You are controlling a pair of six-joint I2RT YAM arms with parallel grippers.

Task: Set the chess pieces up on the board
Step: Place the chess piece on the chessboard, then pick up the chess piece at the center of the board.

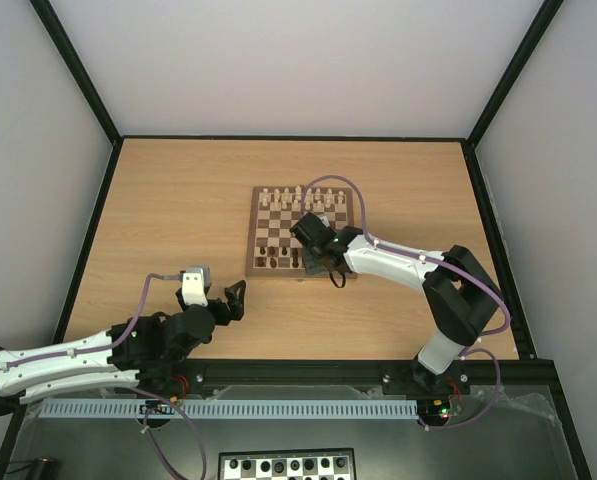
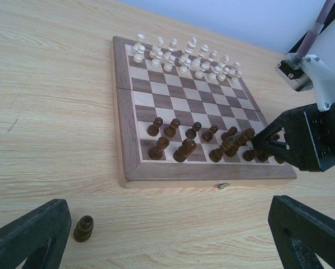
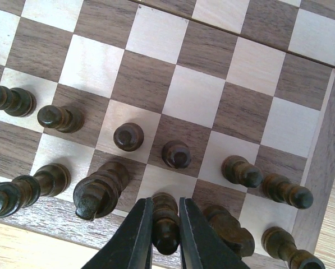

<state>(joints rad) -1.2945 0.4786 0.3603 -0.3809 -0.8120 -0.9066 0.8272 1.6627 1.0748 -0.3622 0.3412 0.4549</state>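
Right claw (image 3: 164,204) pinched tight on a dark chessman (image 3: 165,230) at bottom centre of the right wrist view, upright in the nearest rank. Base showing just beyond the fingertips, but cannot tell whether seated on its square.

Around it, other dark chessmen (image 3: 101,193) filling the two near ranks. Spacing uneven, bunched toward the right in the left wrist view. Middle of the chessboard (image 3: 324,140) bare.

Pale chessmen (image 2: 184,56) lined in two rows along the board's upper edge, left wrist view.

Left claw (image 2: 167,224) spread wide, holding nothing, hovering over the tabletop (image 2: 44,84). One stray dark piece (image 2: 83,228) off the board at lower left, just beside the left finger.

Judged nearly done. Left to do: stray to bring on, near ranks to tidy.
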